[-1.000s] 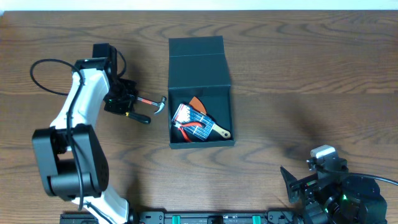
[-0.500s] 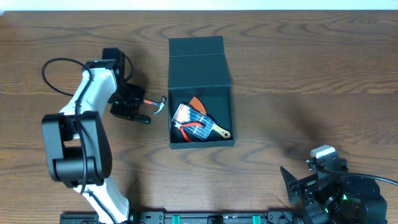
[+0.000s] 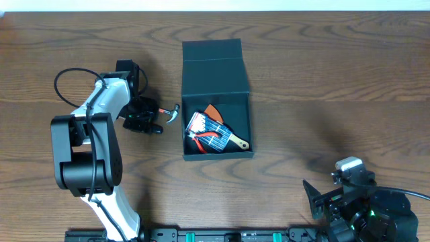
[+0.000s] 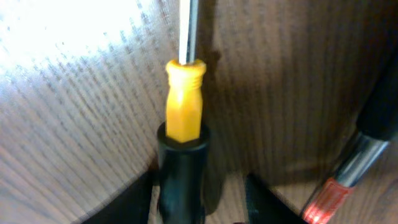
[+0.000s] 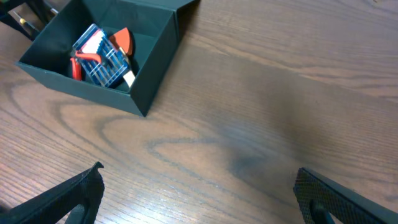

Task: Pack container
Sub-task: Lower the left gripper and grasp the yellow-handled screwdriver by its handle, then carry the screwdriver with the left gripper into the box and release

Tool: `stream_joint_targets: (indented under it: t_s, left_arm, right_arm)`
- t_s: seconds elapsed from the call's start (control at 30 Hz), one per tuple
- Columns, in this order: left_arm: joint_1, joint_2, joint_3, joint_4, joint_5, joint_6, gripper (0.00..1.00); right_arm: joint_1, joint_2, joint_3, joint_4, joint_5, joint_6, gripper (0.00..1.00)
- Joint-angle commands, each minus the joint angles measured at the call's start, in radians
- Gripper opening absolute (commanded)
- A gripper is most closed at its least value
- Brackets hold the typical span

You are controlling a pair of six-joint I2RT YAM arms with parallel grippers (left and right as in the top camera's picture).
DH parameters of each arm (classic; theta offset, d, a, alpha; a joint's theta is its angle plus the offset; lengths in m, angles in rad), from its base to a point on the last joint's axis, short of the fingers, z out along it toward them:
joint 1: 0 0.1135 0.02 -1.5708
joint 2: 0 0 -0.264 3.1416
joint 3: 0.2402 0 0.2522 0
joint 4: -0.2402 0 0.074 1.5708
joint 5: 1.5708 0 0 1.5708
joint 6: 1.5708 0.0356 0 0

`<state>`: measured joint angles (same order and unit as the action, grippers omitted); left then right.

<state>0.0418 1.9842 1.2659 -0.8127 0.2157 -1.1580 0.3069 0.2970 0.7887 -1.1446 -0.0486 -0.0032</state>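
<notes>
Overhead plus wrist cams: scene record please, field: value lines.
container: open, lid folded back
contents seen: blue bit pack, brush
left gripper: open, straddling screwdriver handle
hammer: on table, left of container, beside left gripper
right gripper: open, empty, away from container

The table (image 3: 336, 81) is dark wood with open grain, sheeny where light hits (left wrist view). The box (image 3: 215, 64) is matt card. The screwdriver (image 4: 185, 109) has a smooth yellow plastic collar, black grip and bright metal shaft.
</notes>
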Motion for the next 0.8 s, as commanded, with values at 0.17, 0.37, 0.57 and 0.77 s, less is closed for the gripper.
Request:
stream_joint_targets:
  t_s: [0.17, 0.37, 0.57, 0.77]
  left_arm:
    - [-0.002, 0.032, -0.014, -0.007, -0.013, 0.001, 0.09]
    - [-0.002, -0.004, -0.014, -0.007, 0.006, 0.001, 0.06]
    - [-0.006, -0.113, -0.014, -0.008, 0.005, 0.000, 0.06]
    - [-0.040, -0.280, -0.014, -0.007, 0.004, -0.004, 0.06]
  right_arm:
    - [-0.007, -0.003, -0.001, 0.000, 0.004, 0.017, 0.99]
    - [-0.007, -0.003, -0.001, 0.000, 0.004, 0.017, 0.99]
    - [-0.007, -0.003, -0.001, 0.000, 0.004, 0.017, 0.99]
    - [-0.007, -0.003, -0.001, 0.000, 0.004, 0.017, 0.99]
